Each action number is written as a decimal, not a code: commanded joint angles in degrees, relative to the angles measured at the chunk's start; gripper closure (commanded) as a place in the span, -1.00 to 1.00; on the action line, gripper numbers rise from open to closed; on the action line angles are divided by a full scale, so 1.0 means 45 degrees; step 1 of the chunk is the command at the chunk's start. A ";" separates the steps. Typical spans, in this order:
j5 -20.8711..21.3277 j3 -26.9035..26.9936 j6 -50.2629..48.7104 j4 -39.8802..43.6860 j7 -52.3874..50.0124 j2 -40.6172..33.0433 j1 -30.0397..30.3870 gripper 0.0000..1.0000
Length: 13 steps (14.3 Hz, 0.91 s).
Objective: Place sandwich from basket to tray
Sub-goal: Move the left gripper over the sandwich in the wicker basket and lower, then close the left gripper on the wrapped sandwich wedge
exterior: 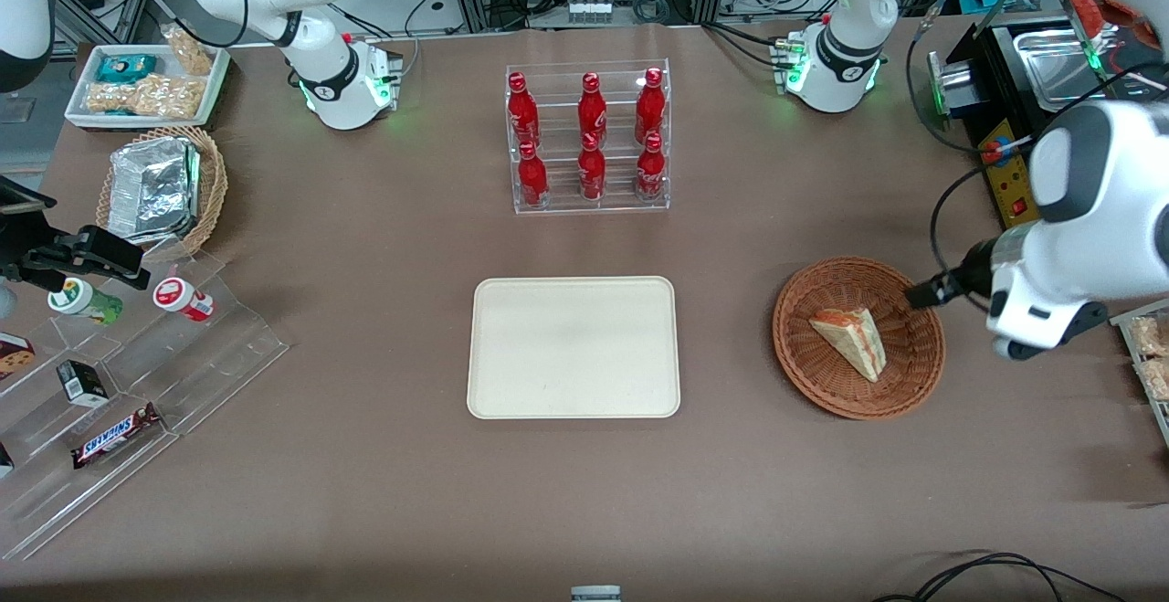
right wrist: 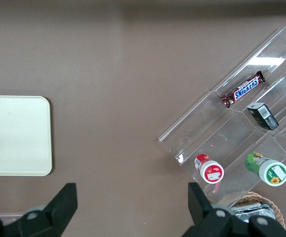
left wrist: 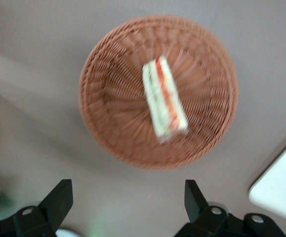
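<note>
I see the sandwich lying on its side in the reddish-brown wicker basket, roughly in the middle, with a ring of bare weave all round it, so no edge of the wedge touches the rim. From the wrist camera its orange-red filling stripe runs lengthwise, and my gripper hangs above the basket's edge with its fingers spread wide, nothing between them. In the front view the left arm's wrist sits just beside the basket, toward the working arm's end of the table. The cream tray lies flat beside the basket toward the parked arm's end, a strip of bare brown table between their rims. A clear rack of red bottles stands farther from the front camera than the tray, well apart from it.
</note>
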 commanded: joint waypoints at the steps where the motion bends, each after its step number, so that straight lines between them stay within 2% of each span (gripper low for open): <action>1: -0.0111 0.0031 0.1371 -0.0178 -0.1938 0.0638 -0.0078 -1.00; 5: -0.0091 0.0031 0.2644 -0.0490 -0.2412 0.1305 -0.0117 -1.00; 8: -0.0091 0.0031 0.4572 -0.1853 -0.2412 0.1345 -0.0117 -1.00; 10: -0.0111 0.0031 0.5767 -0.2403 -0.3440 0.1616 -0.0117 -1.00; 13: -0.0072 0.0031 0.5928 -0.2502 -0.4189 0.1969 -0.0292 -1.00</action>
